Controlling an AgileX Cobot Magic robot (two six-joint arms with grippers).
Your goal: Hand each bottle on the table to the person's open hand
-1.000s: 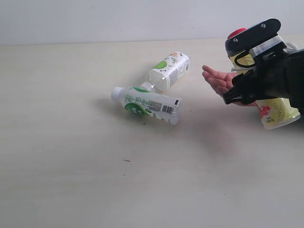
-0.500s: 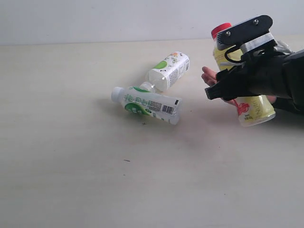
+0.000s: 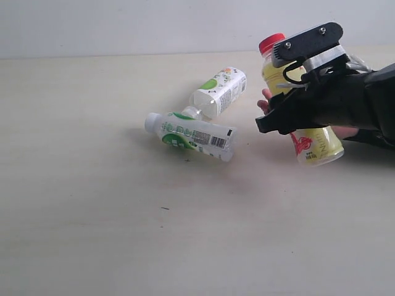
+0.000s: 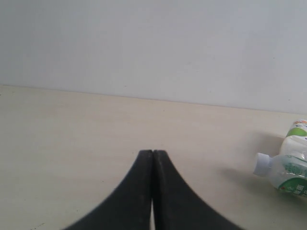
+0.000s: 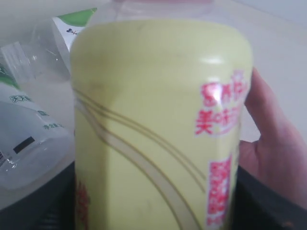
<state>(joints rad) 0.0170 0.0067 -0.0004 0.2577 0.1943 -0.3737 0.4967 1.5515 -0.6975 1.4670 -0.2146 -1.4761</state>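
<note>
A yellow bottle (image 3: 318,145) with a red cap hangs tilted above the table (image 3: 92,216), with my right gripper (image 3: 278,92) shut on its body. In the right wrist view the yellow bottle (image 5: 158,124) fills the frame between the black fingers. The person's open hand (image 3: 265,102) lies right behind the bottle, and only its fingertips and a strip of palm (image 5: 268,143) show. Two white-and-green bottles lie on their sides at mid-table, one nearer (image 3: 194,135) and one farther (image 3: 220,91). My left gripper (image 4: 152,152) is shut and empty, off to their left.
The pale wall runs along the table's far edge. The near white-and-green bottle (image 4: 285,170) and the end of the other (image 4: 297,139) show in the left wrist view. The black right arm (image 3: 370,98) reaches in from the right.
My right gripper has carried the yellow bottle left, so it now covers most of the person's hand. The lying bottles and the left gripper have not moved.
</note>
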